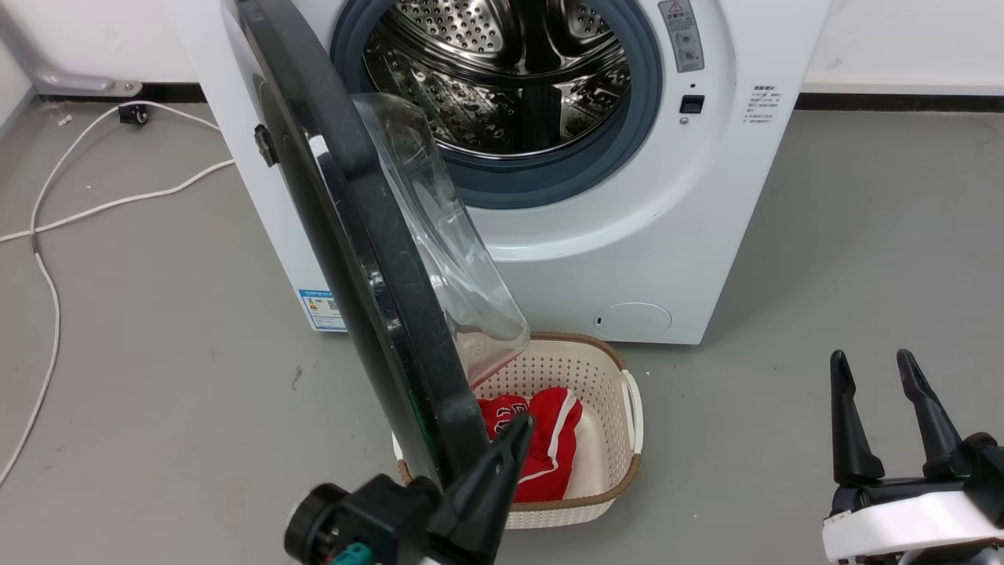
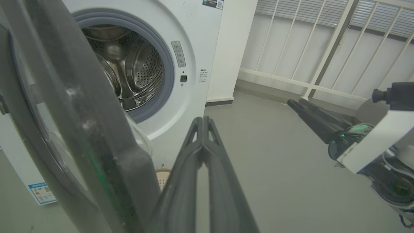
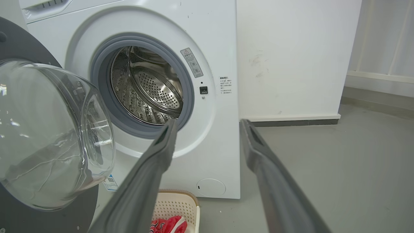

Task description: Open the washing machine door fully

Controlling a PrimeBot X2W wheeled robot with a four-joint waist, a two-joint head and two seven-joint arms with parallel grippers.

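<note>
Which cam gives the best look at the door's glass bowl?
Right wrist view: the glass bowl faces the camera, nearly whole. Head view shows it side-on, bulging off the washing machine door. Left wrist view catches a sliver past the door's blurred rim.

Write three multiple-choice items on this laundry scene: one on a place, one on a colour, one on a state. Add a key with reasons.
1. Where does the basket stand?
A. On top of the machine
B. On the floor before the washing machine
C. Inside the drum

2. What colour is the garment in the basket?
A. Blue
B. Green
C. Red

3. How is the washing machine door?
A. Swung open
B. Shut
C. Taken off

Key: 1 B, it sits below the machine's front; 2 C, red with white trim; 3 A, the drum is exposed.
</note>
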